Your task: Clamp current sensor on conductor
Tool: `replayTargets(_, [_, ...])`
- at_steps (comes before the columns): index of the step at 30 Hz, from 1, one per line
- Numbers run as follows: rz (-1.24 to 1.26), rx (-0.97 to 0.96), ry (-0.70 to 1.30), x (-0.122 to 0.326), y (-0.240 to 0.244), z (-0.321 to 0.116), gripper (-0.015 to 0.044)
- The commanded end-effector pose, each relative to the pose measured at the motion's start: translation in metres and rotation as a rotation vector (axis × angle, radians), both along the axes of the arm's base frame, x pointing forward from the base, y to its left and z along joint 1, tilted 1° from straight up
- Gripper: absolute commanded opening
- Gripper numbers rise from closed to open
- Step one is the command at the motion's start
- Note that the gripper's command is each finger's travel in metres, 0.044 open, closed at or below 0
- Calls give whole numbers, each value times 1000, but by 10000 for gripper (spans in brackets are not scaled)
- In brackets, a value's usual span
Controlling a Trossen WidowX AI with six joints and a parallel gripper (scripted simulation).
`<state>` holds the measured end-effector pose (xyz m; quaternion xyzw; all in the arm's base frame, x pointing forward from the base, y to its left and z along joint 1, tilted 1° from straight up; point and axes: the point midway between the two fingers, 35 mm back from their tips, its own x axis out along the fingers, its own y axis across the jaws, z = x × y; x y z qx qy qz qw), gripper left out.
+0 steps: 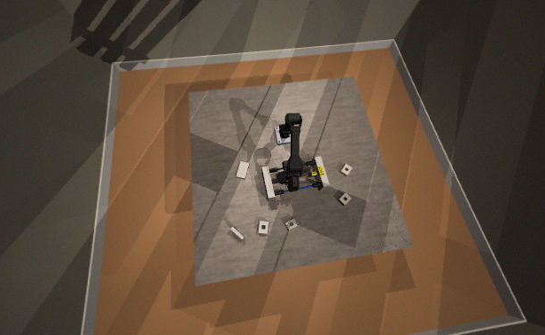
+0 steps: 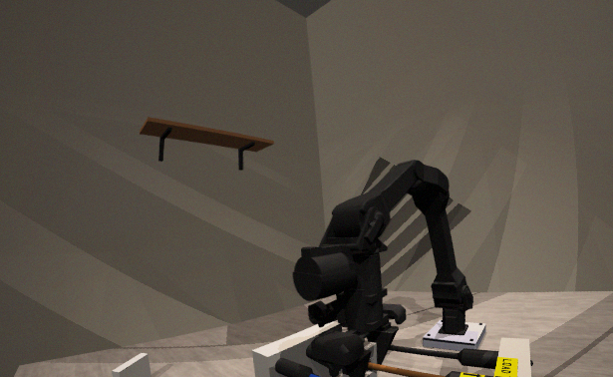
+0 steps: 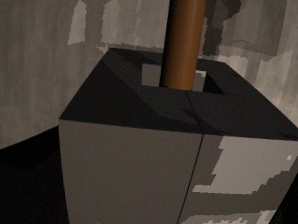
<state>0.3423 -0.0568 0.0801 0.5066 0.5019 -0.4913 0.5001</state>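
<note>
The grey split-core sensor [image 3: 125, 170] fills the lower wrist view. Its two halves meet along a thin seam, and its square window surrounds the orange conductor [image 3: 185, 40] [image 2: 400, 370]. No arrow shows on the faces in view. My gripper [image 3: 162, 128] is shut on the sensor, with dark finger parts at both lower sides of the wrist view. In the top and exterior views the arm hides the sensor. The yellow LOAD marker [image 1: 321, 171] [image 2: 506, 367] is on the right white end block, where the orange conductor ends.
The rack's left end block [image 1: 268, 183] and right end block [image 1: 324, 178] carry a blue conductor [image 1: 301, 188] and a black conductor [image 2: 425, 351] beside the orange one. Several pale blocks with square holes, a white box [image 1: 242, 170] and a thin white bar [image 1: 237, 233] lie around the rack.
</note>
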Motion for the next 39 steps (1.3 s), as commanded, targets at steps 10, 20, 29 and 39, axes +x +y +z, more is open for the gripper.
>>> replayTargets(10, [0, 0, 0, 0, 0, 0, 0])
replayTargets(20, [0, 0, 1, 2, 0, 0, 0])
replayTargets(29, [0, 0, 1, 2, 0, 0, 0])
replayTargets(39, [2, 0, 3, 2, 0, -1, 26])
